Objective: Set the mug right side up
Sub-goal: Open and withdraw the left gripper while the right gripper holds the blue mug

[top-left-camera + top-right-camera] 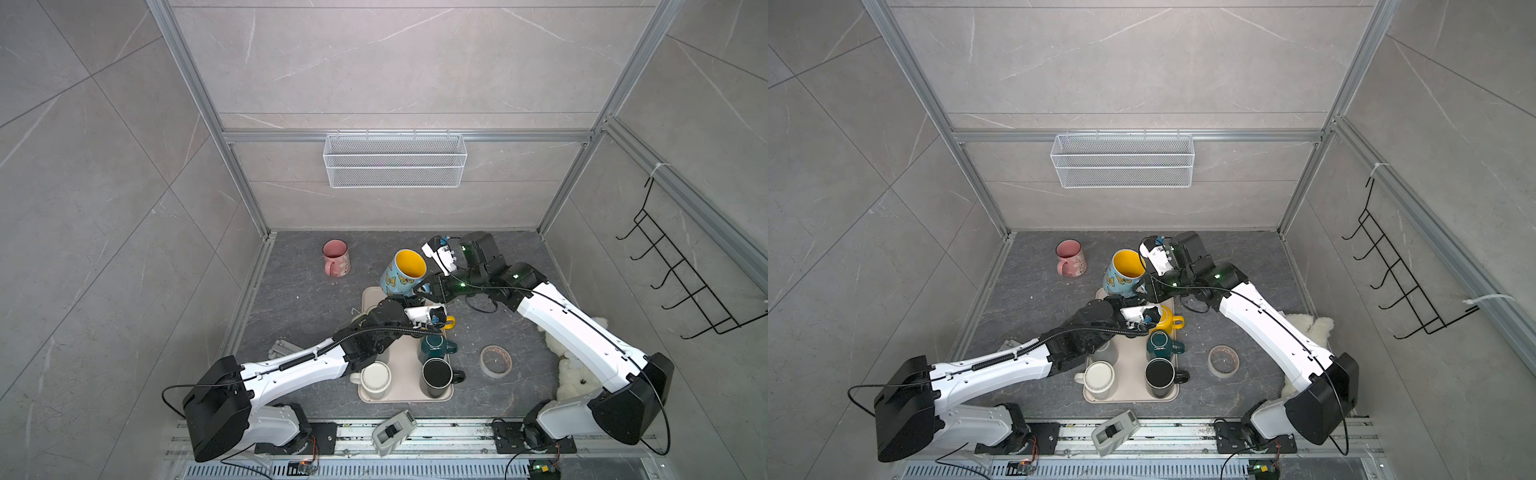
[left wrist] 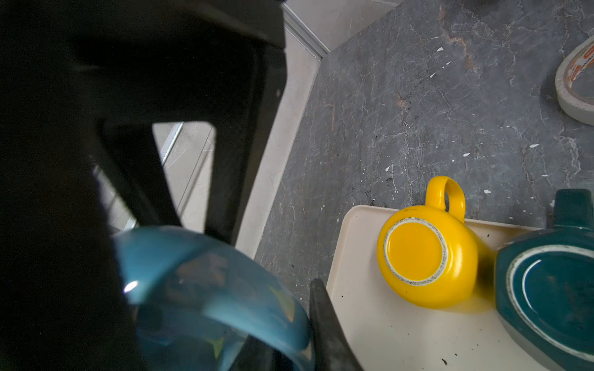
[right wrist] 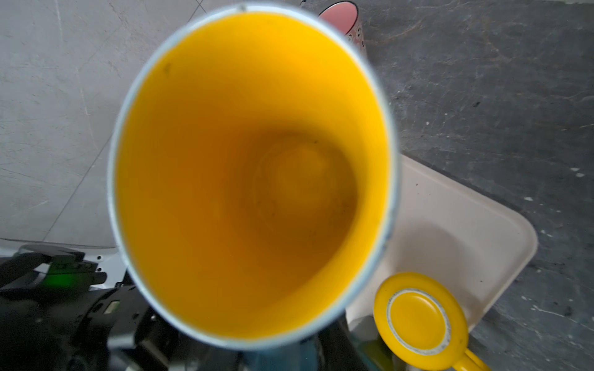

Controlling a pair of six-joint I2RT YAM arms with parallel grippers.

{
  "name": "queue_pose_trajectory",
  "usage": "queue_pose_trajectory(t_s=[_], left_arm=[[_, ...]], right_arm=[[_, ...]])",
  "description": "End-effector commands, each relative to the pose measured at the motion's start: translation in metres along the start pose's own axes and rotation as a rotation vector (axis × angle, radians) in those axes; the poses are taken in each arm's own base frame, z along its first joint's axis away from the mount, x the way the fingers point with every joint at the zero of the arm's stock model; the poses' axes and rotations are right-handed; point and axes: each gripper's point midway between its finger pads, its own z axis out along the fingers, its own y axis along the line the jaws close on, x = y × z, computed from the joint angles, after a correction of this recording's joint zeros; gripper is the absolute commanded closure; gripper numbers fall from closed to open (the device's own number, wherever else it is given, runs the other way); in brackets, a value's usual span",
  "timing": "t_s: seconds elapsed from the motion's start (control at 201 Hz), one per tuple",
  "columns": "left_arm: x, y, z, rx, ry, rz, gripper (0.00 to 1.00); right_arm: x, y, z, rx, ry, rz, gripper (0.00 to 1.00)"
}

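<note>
Butterfly mug (image 1: 401, 274) raised, mouth upward, over the far end of the tray (image 1: 405, 368)

Both top views show the blue butterfly mug off the surface and tilted. Its yellow interior faces up and its base hangs above the far edge of the beige tray. The left gripper (image 1: 397, 298) is clenched on the mug's lower part. In the left wrist view the blue wall (image 2: 209, 289) lies against one dark finger (image 2: 324, 321), and the opposite finger is lost in shadow. The right gripper (image 1: 422, 286) sits just beside the mug's lower side, next to the left one. The right wrist view is filled by the mug's open mouth (image 3: 250, 176), so whether those jaws have clamped cannot be told.

A yellow mug (image 2: 424, 257) and a teal mug (image 1: 434, 345) stand upside down on the tray. A white mug (image 1: 375, 378) and a black mug (image 1: 436, 376) occupy the tray's near end. A pink mug (image 1: 336, 257) stands upright on the dark tabletop, well apart from the tray. A tape roll (image 1: 495, 360) lies to the tray's right.
</note>
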Motion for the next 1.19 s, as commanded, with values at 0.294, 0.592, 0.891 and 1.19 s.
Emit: queue_pose_trajectory(t_s=[0.294, 0.592, 0.891, 1.19], left_arm=[[-0.049, 0.072, -0.028, -0.223, -0.157, -0.105, 1.00], [-0.036, 0.079, -0.037, -0.251, -0.101, -0.194, 0.64], [-0.027, 0.084, -0.067, -0.260, -0.115, -0.298, 0.53], [-0.016, 0.083, -0.101, -0.246, -0.132, -0.373, 0.52]], right_arm=[[0.000, -0.006, 0.003, 0.048, 0.003, 0.023, 1.00], [-0.014, -0.008, -0.008, 0.088, -0.086, 0.058, 1.00], [-0.034, -0.009, -0.023, 0.128, -0.184, 0.095, 1.00], [-0.059, -0.006, -0.030, 0.135, -0.270, 0.118, 1.00]])
